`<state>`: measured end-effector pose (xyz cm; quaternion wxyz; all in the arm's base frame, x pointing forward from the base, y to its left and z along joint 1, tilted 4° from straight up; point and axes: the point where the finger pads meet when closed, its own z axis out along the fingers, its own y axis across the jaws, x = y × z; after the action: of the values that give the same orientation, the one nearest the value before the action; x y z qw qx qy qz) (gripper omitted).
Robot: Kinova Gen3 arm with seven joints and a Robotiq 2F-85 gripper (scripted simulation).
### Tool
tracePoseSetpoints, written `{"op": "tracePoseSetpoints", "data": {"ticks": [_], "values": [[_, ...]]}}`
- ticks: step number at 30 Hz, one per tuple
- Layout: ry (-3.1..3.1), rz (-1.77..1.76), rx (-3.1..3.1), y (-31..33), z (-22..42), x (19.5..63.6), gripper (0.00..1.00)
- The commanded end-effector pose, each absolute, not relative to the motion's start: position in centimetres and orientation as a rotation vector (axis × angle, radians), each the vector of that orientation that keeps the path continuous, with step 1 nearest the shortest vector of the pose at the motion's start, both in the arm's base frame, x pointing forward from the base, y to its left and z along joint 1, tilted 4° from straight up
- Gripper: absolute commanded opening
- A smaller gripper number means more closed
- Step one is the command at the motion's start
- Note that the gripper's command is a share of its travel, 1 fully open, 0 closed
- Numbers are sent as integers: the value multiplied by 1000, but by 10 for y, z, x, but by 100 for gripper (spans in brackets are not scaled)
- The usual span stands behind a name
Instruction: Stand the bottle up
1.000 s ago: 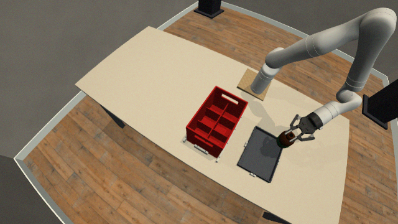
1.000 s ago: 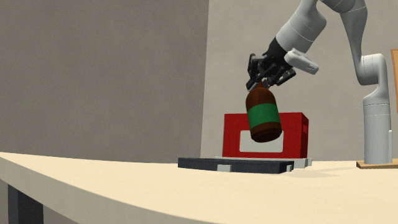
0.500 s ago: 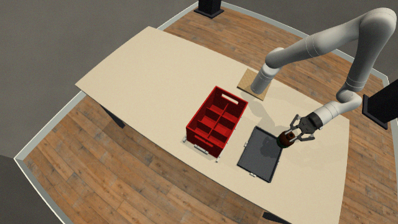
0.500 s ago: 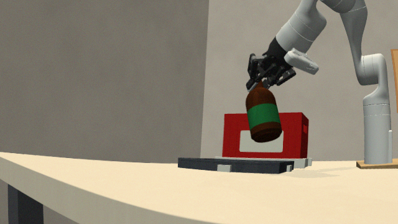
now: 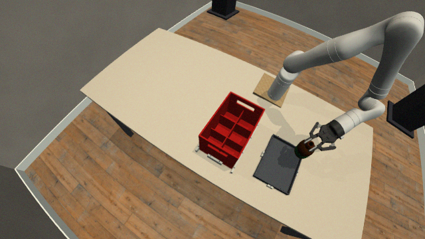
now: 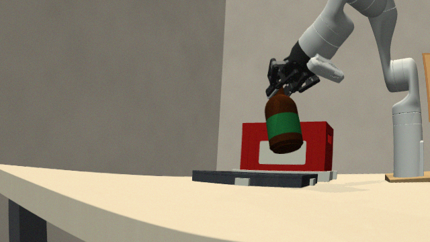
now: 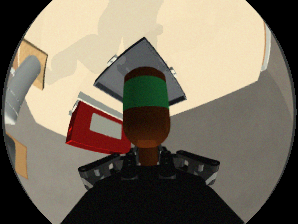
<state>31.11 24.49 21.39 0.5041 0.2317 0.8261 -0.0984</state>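
My gripper (image 5: pixel 315 143) (image 6: pixel 281 90) (image 7: pixel 148 149) is shut on the neck of a brown bottle (image 5: pixel 304 149) (image 6: pixel 283 124) (image 7: pixel 147 115) with a green label. The bottle hangs nearly upright, slightly tilted, base down, well above the dark grey tray (image 5: pixel 275 169) (image 6: pixel 215 176) (image 7: pixel 107 78). From above it is over the tray's far right corner. The red crate (image 5: pixel 219 123) (image 6: pixel 319 141) (image 7: pixel 83 132) with its dividers stands empty to the left of the tray.
The arm's base stands on a wooden plate (image 5: pixel 262 87) (image 6: pixel 403 177) at the table's far side. The beige table (image 5: pixel 159 79) (image 6: pixel 134 202) stretches wide to the left of the crate. Its right edge runs close beyond the tray.
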Motion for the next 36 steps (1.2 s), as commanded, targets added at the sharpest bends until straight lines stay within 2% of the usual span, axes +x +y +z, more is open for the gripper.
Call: {"op": "tracePoseSetpoints", "data": {"ticks": [1,36], "values": [[1984,-243,552,245,213,311,0],[1861,-267,523,246,213,310,0]]}}
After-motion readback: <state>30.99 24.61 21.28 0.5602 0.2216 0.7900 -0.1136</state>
